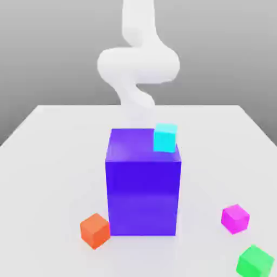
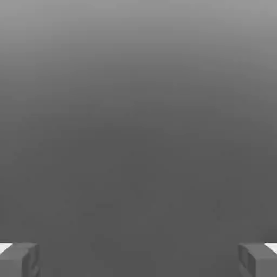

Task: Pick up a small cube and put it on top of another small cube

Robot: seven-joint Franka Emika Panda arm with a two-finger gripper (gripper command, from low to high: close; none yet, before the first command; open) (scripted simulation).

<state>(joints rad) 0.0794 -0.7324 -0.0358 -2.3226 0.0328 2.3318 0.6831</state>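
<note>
Nearest you in the exterior view, a small plain green cube (image 1: 254, 261) sits at about five o'clock from the table centre, by the near edge. Just beyond it, near four o'clock, lies the small plain magenta cube (image 1: 235, 218), resting flat on the white table (image 1: 48, 157) and apart from its neighbours. At about seven o'clock a small orange cube (image 1: 95, 230) stands just beside the near lower corner of the tall purple-blue block (image 1: 143, 189). That block occupies the centre; a small cyan cube (image 1: 165, 137) rests on its top face near the edge on the exterior view's right.

Farthest off, at twelve o'clock, the white arm (image 1: 138, 62) rises behind the block. In the hand view the gripper (image 2: 138, 259) shows its two grey fingertips (image 2: 19, 259) set wide apart with nothing between them.

Note the governing relation: the magenta cube lies to the right of the block in the exterior view, the arm on the far side. In my judgement you can bring the hand down to the right of the block. The cube has no long axis.
</note>
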